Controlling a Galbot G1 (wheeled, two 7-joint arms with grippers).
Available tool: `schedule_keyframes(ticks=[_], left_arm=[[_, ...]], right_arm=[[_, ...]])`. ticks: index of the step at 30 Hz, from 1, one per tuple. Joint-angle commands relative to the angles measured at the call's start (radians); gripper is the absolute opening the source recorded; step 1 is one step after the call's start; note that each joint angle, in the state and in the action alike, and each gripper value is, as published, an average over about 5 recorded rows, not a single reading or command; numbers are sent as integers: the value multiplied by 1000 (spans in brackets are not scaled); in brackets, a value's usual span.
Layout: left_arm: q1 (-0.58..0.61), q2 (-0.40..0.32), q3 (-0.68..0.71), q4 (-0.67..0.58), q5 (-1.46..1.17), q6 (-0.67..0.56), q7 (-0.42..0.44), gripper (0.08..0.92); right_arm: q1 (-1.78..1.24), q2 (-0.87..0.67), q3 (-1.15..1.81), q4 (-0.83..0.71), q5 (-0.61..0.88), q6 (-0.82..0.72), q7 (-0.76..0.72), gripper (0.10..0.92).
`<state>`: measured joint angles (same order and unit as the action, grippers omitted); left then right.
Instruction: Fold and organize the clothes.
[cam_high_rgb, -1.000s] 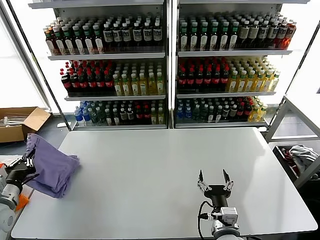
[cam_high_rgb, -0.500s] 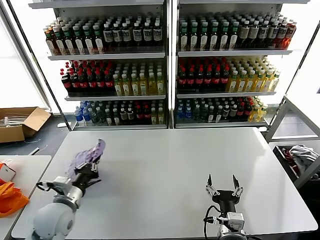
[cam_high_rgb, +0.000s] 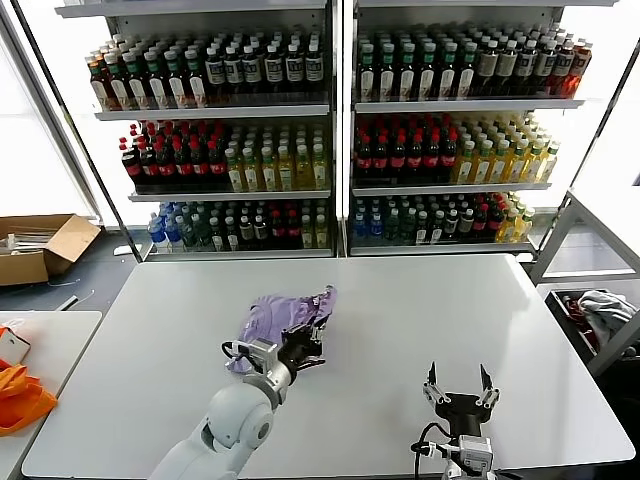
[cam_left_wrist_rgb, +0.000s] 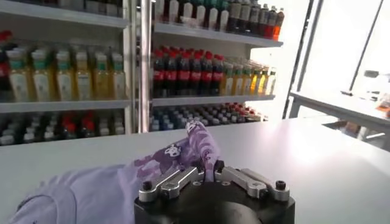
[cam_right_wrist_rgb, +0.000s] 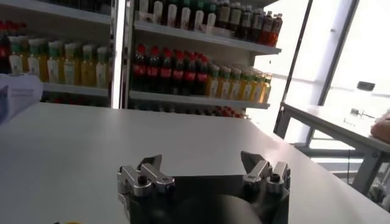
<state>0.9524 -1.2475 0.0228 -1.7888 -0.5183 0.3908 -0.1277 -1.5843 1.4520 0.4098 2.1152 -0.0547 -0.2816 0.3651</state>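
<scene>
The lavender T-shirt (cam_high_rgb: 278, 318) with its dark purple print hangs bunched over the middle of the white table (cam_high_rgb: 400, 300). My left gripper (cam_high_rgb: 305, 342) is shut on a fold of it and holds it just above the tabletop. In the left wrist view the cloth (cam_left_wrist_rgb: 109, 189) trails away from the closed jaws of the left gripper (cam_left_wrist_rgb: 210, 172), with a tip of it sticking up. My right gripper (cam_high_rgb: 459, 388) is open and empty near the table's front edge, right of centre; it also shows in the right wrist view (cam_right_wrist_rgb: 203, 167).
Shelves of bottles (cam_high_rgb: 330, 130) stand behind the table. An orange cloth (cam_high_rgb: 20, 392) lies on a side table at the left. A grey-white heap of clothes (cam_high_rgb: 600, 310) sits in a bin at the right. A cardboard box (cam_high_rgb: 40, 245) is on the floor at the far left.
My left gripper has carried the T-shirt from the table's left edge rightward to the middle. My right gripper has moved slightly right and toward the front edge, still open.
</scene>
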Motion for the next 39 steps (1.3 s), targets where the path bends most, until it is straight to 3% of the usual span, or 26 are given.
schedule_keyframes(ticks=[1, 5, 10, 19, 24, 33, 39], left_arm=[[-103, -78, 117, 78, -162, -74, -59, 186], [-98, -88, 103, 23, -247, -144, -99, 297], [-65, -71, 51, -51, -280, -103, -101, 445], [35, 1, -107, -95, -100, -57, -153, 687], [125, 35, -177, -136, -26, -43, -153, 804], [248, 41, -307, -190, 34, -35, -141, 823], [315, 50, -366, -220, 38, -37, -141, 822]], right_arm=[[44, -14, -14, -15, -5, -31, 1, 823], [76, -39, -50, -30, 89, -83, 7, 823], [104, -58, -81, -51, 185, -119, 16, 823], [308, -118, -132, -41, 823, -221, 138, 823], [437, -139, -185, -99, 964, -258, 212, 823], [498, -84, -215, -240, 1000, -257, 219, 814], [498, -78, -225, -287, 997, -249, 219, 672]])
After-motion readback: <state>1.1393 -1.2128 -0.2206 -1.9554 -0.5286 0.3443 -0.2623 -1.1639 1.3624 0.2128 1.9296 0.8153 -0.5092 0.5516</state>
